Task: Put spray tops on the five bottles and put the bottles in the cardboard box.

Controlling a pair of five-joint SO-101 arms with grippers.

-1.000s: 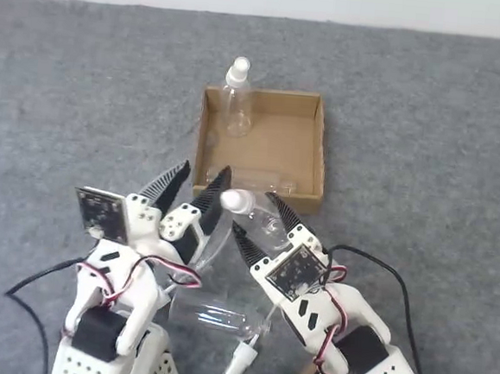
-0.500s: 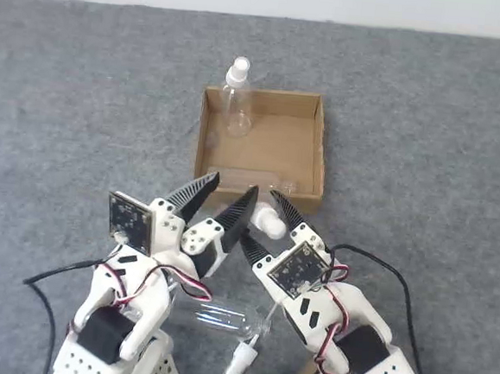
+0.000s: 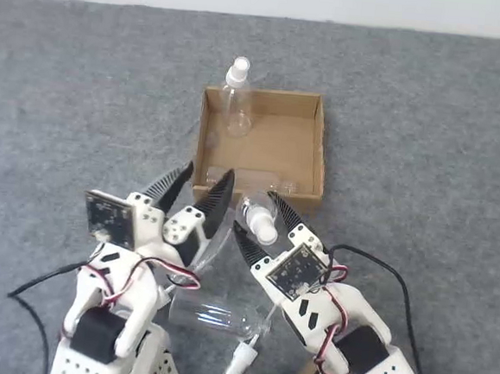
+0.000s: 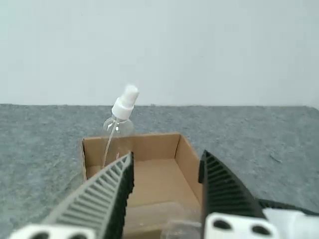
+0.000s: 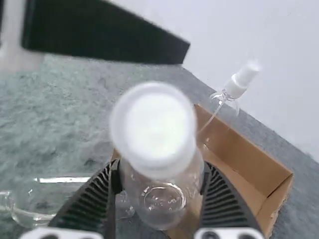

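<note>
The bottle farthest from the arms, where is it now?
In the high view the bottle stands inside the cardboard box, in its far left corner.

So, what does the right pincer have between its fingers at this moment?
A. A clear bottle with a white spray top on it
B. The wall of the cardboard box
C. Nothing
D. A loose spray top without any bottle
A: in the right wrist view the right pincer is closed on a clear bottle, and a white spray top sits on the bottle's neck.
</note>
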